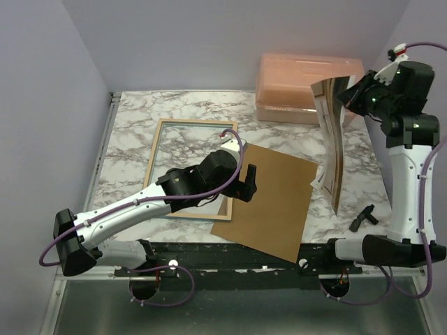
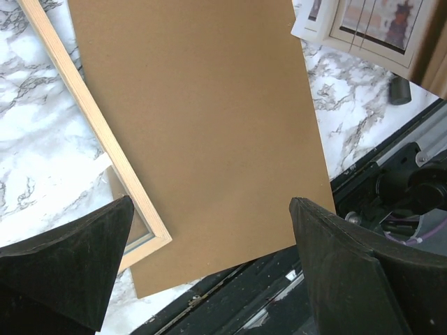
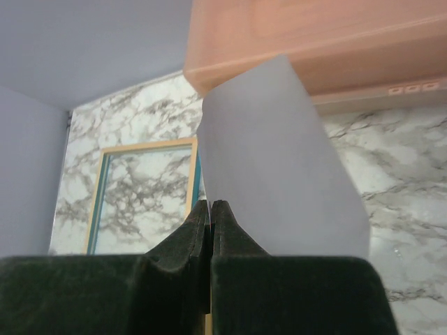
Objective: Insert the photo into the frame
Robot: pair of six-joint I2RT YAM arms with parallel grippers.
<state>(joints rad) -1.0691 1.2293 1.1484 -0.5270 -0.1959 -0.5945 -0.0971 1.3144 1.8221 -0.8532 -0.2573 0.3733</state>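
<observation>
Top external view shows you the frame (image 1: 199, 123) lying flat on the marble table (image 1: 133, 125), left of centre, with its pale wood side up. Your left arm reaches across the frame. The left gripper (image 1: 246, 183) hangs just past the frame's right rail, over the brown backing sheet (image 1: 272, 202). In the left wrist view its jaws are spread wide with nothing between them, and only the sheet (image 2: 195, 125) and a strip of the frame (image 2: 98, 132) lie below. The sheet overlaps the frame's near right corner, and its own near corner sticks out past the table edge over the black rail. Your right gripper (image 1: 347, 94) is raised at the far right, in front of the peach box (image 1: 300, 84), and it is clamped on the top edge of the photo (image 1: 332, 139). The photo hangs from it almost upright and bowed, well apart from the frame. Its lower edge is down near the tabletop, just beside the sheet's right edge, and you cannot tell whether it touches. In the right wrist view the fingers (image 3: 199, 230) are pressed together on the photo's plain pale back (image 3: 279, 160), and the frame (image 3: 143, 146) lies beyond them with a blue inner edge. The left wrist view catches the printed side (image 2: 377, 28). A small black object (image 1: 363, 218) lies on the table near the right arm.
</observation>
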